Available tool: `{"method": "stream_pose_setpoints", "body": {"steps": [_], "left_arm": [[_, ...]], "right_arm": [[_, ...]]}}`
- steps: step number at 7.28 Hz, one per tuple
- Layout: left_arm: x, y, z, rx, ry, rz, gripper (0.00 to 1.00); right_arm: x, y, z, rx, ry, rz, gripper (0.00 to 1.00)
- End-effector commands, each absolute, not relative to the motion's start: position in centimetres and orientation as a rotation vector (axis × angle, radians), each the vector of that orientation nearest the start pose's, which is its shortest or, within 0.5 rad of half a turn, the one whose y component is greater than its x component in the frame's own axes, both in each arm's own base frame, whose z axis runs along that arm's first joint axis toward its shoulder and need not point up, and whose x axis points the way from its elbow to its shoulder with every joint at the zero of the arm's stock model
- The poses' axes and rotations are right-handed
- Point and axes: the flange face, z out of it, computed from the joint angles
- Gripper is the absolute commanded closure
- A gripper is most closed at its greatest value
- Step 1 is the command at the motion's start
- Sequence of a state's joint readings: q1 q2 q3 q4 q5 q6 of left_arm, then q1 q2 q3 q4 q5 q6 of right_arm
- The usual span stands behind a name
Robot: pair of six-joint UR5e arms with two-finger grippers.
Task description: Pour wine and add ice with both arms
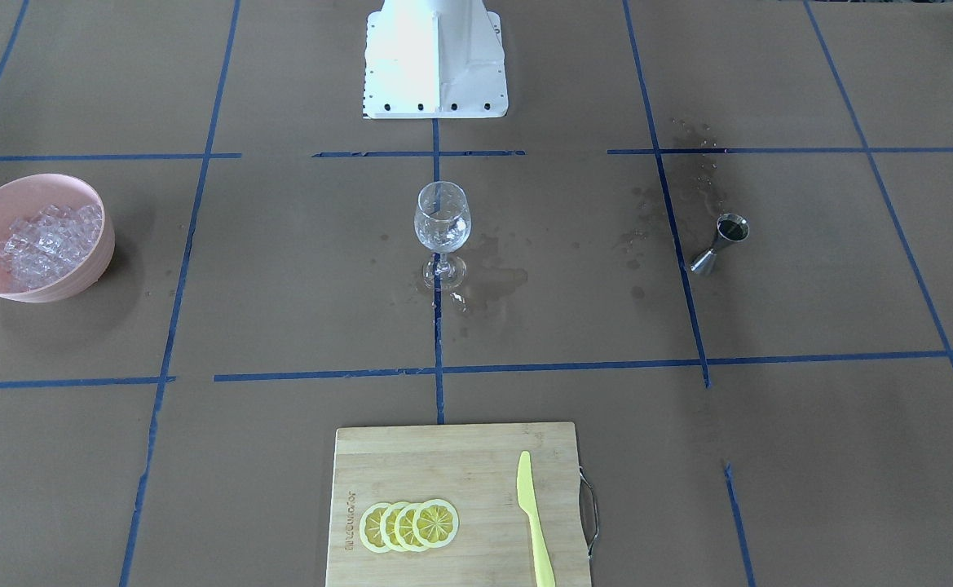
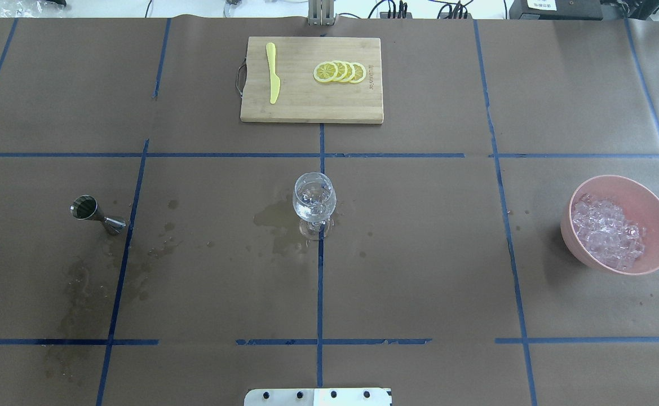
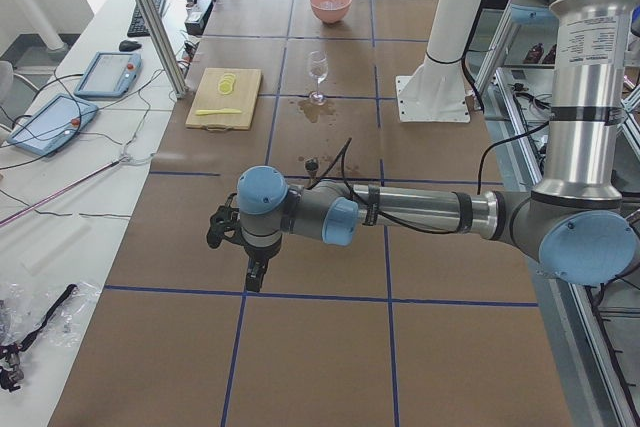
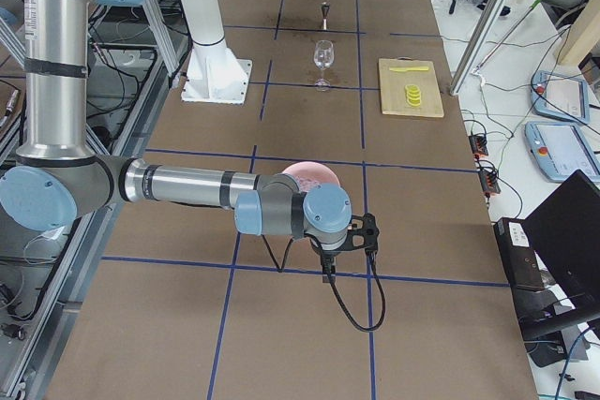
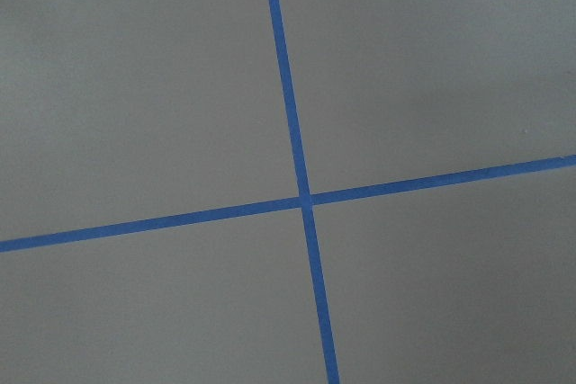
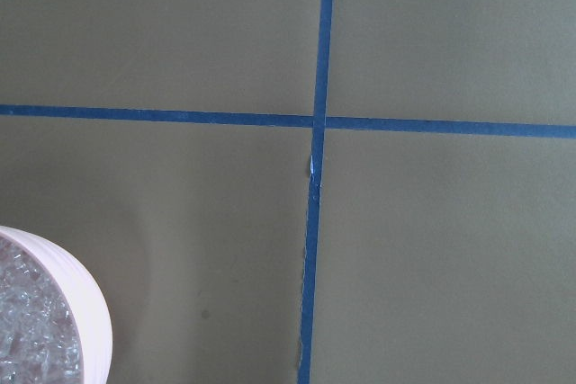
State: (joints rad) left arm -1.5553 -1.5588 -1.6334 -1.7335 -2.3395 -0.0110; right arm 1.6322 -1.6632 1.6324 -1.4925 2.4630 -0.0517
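Broadly, the long table covered with brown paper and blue tape lines [image 2: 419,254] carries everything. The grey tubular left arm [image 3: 420,209] stretches low over the table's left end, and its black left gripper [image 3: 254,282] hangs downward above the paper. Its fingers are apart. The grey right arm [image 4: 187,185] reaches in the same way over the right end. Its black right gripper [image 4: 326,271] points down just beside the bowl, and it is also open.

The white block-shaped pedestal [image 1: 435,57] stands at the middle of the robot's edge. A rectangular bamboo cutting board [image 2: 306,104] lies at the middle of the opposite edge. The round pink bowl [image 2: 648,204] sits toward the right edge, holding the ice [image 2: 605,231] – a glistening pile of clear cubes.

The clear stemmed glass [image 2: 314,203] stands upright in the centre, with dark wet stains [image 2: 275,217] on the paper around its foot. The wine [image 1: 442,235] – a little colourless liquid – is inside this glass. A small steel jigger [image 2: 97,215] stands toward the left edge. On the board lie a yellow-green plastic knife [image 2: 273,73] and overlapping yellow lemon slices [image 2: 340,72], well apart.
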Motion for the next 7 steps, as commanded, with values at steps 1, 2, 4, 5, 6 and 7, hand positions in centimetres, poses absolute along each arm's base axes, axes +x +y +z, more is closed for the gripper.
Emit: {"method": "stream_pose_setpoints", "body": {"steps": [1, 2, 4, 5, 6, 7], "left_arm": [[-5.7, -50.0, 61.3, 0.202, 0.768, 0.088, 0.00], [-5.8, -50.1, 59.3, 0.237, 0.767, 0.099, 0.00], [-5.8, -49.7, 52.3, 0.352, 0.771, 0.109, 0.00], [-5.3, -49.0, 47.9, 0.386, 0.797, 0.038, 0.00], [-3.7, -47.0, 44.7, 0.407, 0.819, 0.029, 0.00], [-0.7, -45.5, 41.4, 0.387, 0.863, -0.012, 0.00]], "right_arm": [[8.4, -45.2, 65.4, 0.098, -0.872, -0.016, 0.00], [8.3, -45.2, 65.4, 0.098, -0.870, -0.019, 0.00], [8.1, -45.3, 64.7, 0.111, -0.869, -0.029, 0.00], [7.3, -45.6, 64.6, 0.103, -0.867, -0.048, 0.00], [7.0, -46.1, 64.1, 0.115, -0.867, -0.060, 0.00], [7.1, -47.4, 62.8, 0.143, -0.859, -0.073, 0.00]]}}
